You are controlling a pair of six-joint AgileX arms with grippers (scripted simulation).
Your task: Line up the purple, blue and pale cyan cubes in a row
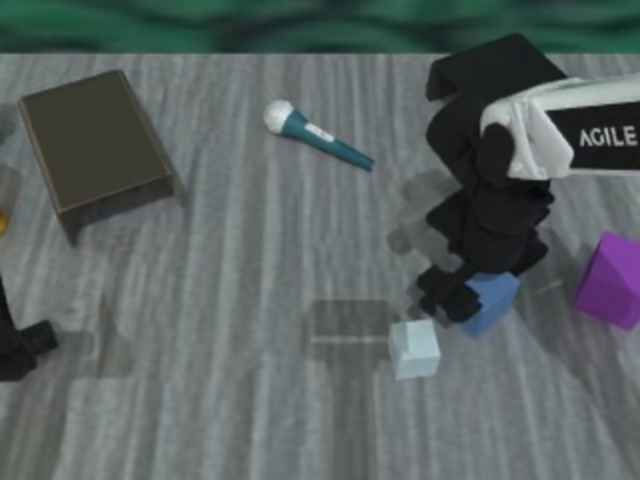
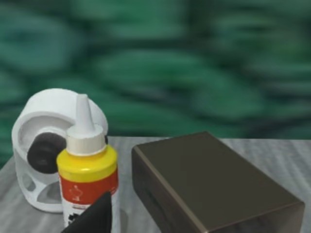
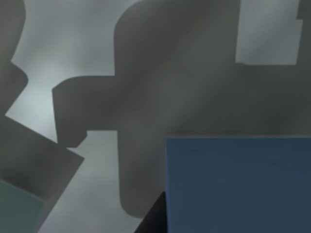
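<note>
The blue cube (image 1: 495, 300) sits right of the table's middle, partly under my right gripper (image 1: 462, 290), which is shut on it. In the right wrist view the blue cube (image 3: 238, 184) fills the near corner, with one dark fingertip (image 3: 154, 218) against its side. The smaller pale cyan cube (image 1: 415, 348) lies just in front and to the left of it, a narrow gap between them. The purple cube (image 1: 610, 280) stands tilted at the table's right edge. My left gripper (image 1: 25, 345) is parked at the left edge, open, one fingertip (image 2: 95, 218) showing.
A brown box (image 1: 95, 140) stands at the back left. A teal-handled microphone (image 1: 315, 132) lies behind the middle. Beside the brown box (image 2: 209, 184) in the left wrist view are a yellow bottle (image 2: 87, 179) and a white rounded device (image 2: 43, 145).
</note>
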